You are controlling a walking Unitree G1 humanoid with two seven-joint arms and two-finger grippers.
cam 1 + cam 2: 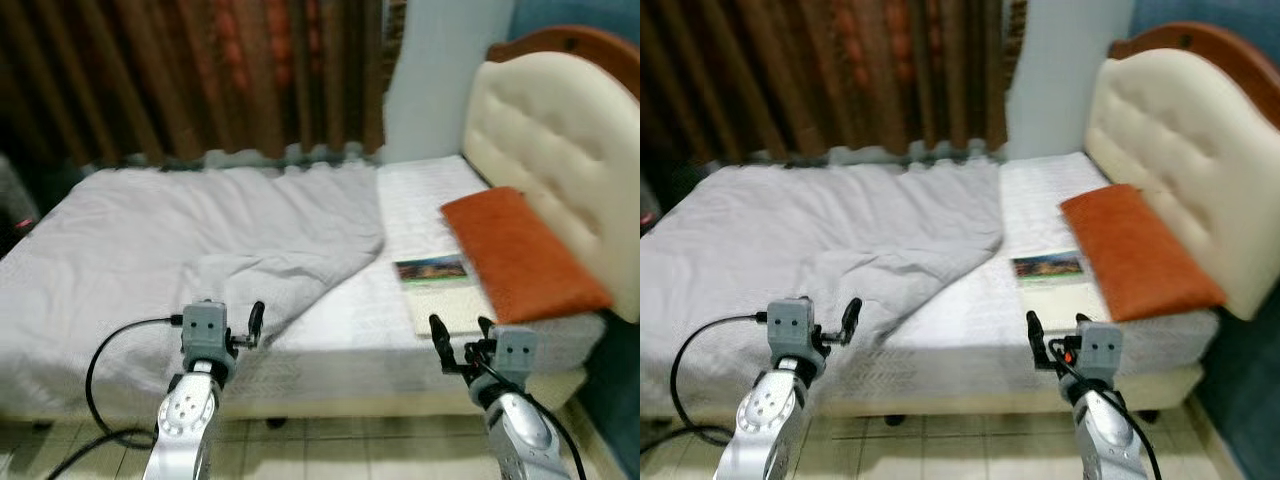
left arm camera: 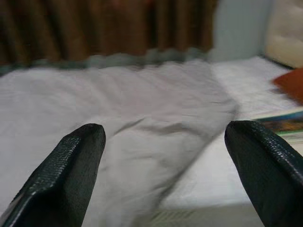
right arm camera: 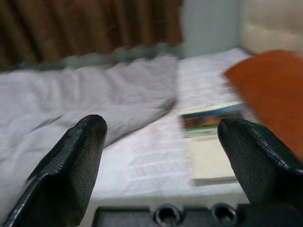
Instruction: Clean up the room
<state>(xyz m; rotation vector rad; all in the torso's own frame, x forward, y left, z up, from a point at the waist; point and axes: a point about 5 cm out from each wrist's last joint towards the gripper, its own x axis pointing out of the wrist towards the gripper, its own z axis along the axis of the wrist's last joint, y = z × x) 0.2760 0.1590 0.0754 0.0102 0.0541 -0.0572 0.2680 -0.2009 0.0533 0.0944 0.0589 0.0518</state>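
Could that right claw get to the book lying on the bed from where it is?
Probably yes. The right claw hangs open at the bed's edge, just short of the book, with nothing between them; the orange pillow lies only along the book's right side.

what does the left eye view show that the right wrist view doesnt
Left eye view alone: both silver arms, the left pincer and right pincer raised before the bed, a black cable looping by the left arm, the tiled floor, and the whole cream headboard.

Right wrist view alone: the right pincer's two black fingers close up, spread apart.

Both: the rumpled grey blanket, orange pillow, book, brown curtains.
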